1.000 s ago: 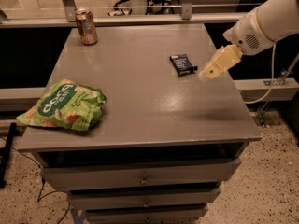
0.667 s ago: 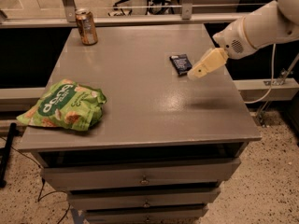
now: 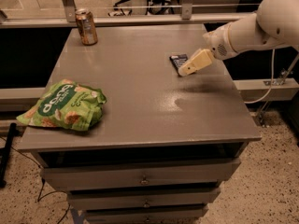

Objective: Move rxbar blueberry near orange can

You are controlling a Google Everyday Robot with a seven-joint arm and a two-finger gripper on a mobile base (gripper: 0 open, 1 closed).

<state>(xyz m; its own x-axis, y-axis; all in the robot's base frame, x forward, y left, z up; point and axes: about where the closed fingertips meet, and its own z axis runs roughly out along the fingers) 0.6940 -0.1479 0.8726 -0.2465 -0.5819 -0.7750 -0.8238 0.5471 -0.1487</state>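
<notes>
The rxbar blueberry (image 3: 178, 60), a small flat dark navy bar, lies on the grey table (image 3: 135, 78) at the right, partly covered by my gripper. The orange can (image 3: 87, 27) stands upright at the table's far left corner, far from the bar. My gripper (image 3: 186, 70), with pale cream fingers, comes in from the right on a white arm (image 3: 252, 29) and sits just over the bar's near right edge.
A large green chip bag (image 3: 63, 105) lies at the table's front left. The table has drawers (image 3: 140, 176) below its front edge. A metal rail (image 3: 140, 18) and a dark gap run behind the table. Speckled floor lies to the right.
My gripper and arm have moved left, from beside the bar's right to over the bar's edge. The bar, can and bag have not moved.
</notes>
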